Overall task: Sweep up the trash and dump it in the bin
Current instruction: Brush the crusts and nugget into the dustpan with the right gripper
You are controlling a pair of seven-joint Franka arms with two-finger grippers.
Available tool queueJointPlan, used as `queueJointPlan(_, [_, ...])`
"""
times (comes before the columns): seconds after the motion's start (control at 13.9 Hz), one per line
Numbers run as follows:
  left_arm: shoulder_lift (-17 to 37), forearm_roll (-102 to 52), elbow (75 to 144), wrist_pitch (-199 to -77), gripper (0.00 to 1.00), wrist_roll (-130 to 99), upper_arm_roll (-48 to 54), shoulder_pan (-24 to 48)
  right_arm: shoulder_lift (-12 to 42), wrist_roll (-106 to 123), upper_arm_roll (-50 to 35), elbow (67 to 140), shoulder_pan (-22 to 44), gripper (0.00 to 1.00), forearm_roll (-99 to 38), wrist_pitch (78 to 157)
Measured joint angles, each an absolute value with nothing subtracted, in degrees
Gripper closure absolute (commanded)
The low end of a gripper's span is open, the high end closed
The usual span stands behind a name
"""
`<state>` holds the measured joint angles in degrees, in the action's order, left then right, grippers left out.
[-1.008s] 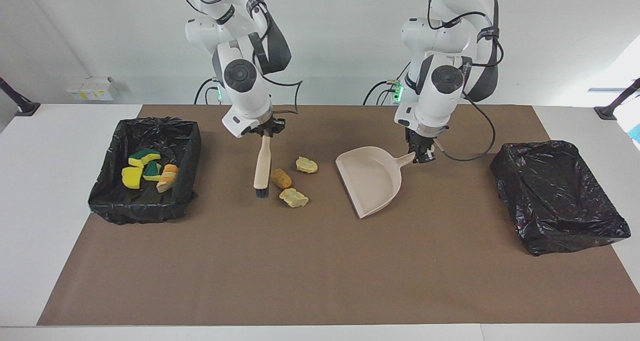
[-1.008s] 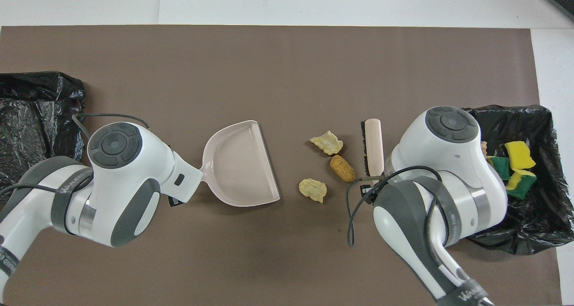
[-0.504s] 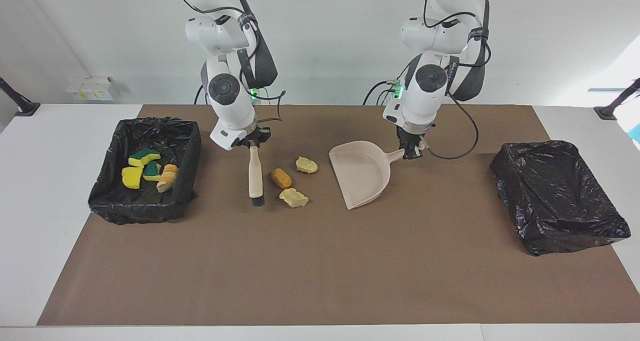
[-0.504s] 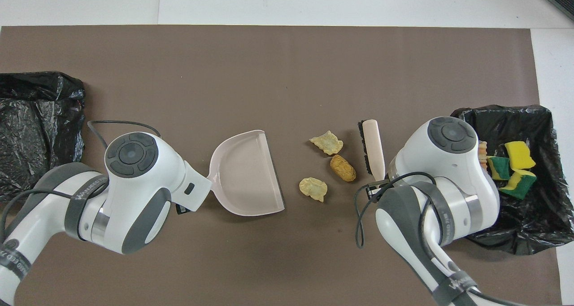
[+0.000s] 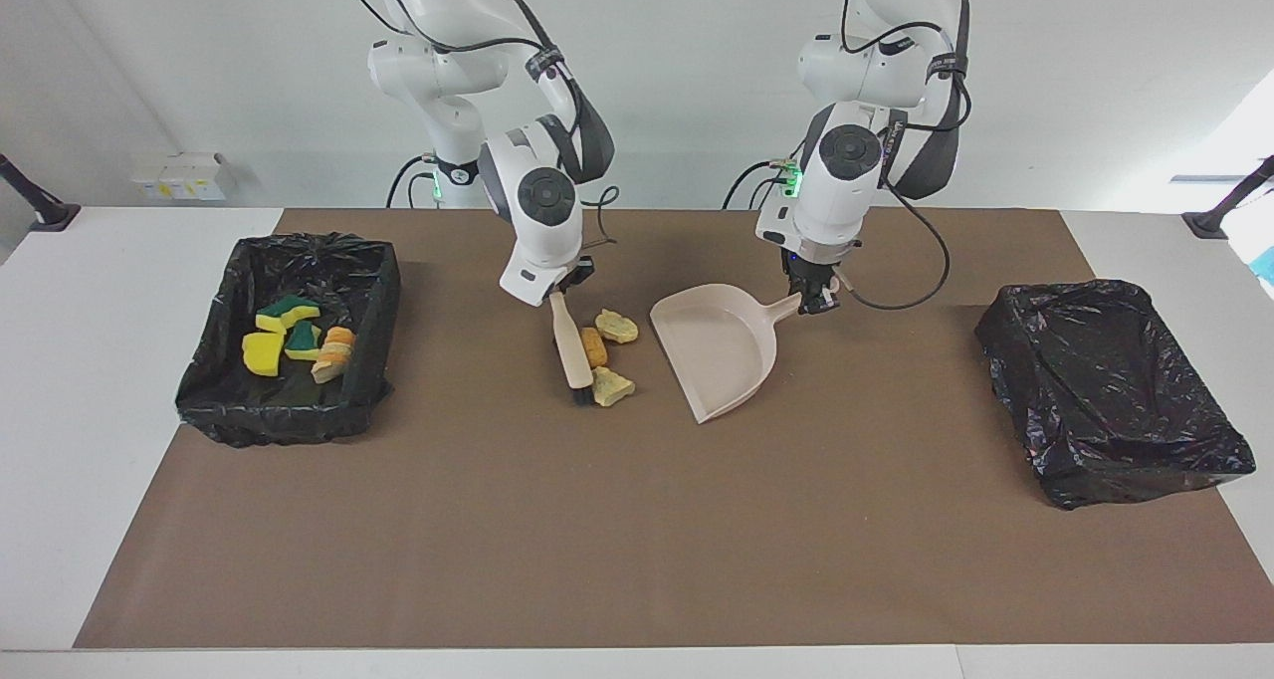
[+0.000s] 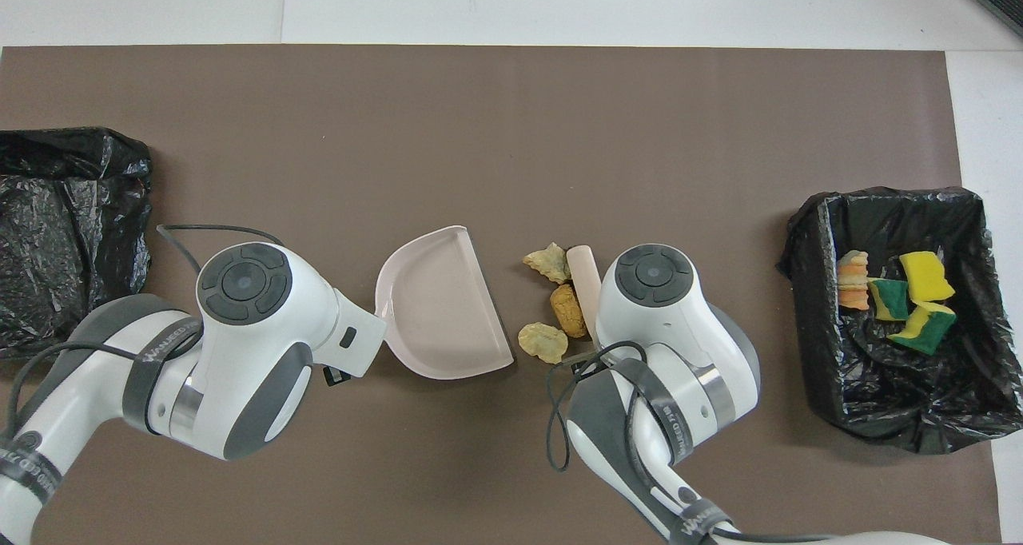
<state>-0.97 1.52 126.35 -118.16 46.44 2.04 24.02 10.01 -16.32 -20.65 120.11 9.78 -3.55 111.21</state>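
Beige dustpan (image 5: 719, 355) sits on the worktop, its handle clamped in my left jaws. My right jaws clamp the brush (image 5: 571, 350), pressed against three bread-like lumps (image 5: 609, 352) beside the pan's mouth. Four scraps (image 5: 296, 342) lie in the bin (image 5: 209, 392).

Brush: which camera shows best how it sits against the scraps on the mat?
The facing view. The brush shows whole there, from the right gripper shut on its handle down to the bristles, pressed against the three scraps. In the overhead view the right arm hides part of it; most of its length shows beside the scraps.
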Motion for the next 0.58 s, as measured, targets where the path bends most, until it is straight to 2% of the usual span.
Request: queueJointPlan(0.58, [-0.9, 1.6, 126.4, -118.7, 1.00, 46.0, 1.7, 24.2, 13.0, -23.3, -20.7, 116.6, 17.9, 1.00, -22.3, 121.9])
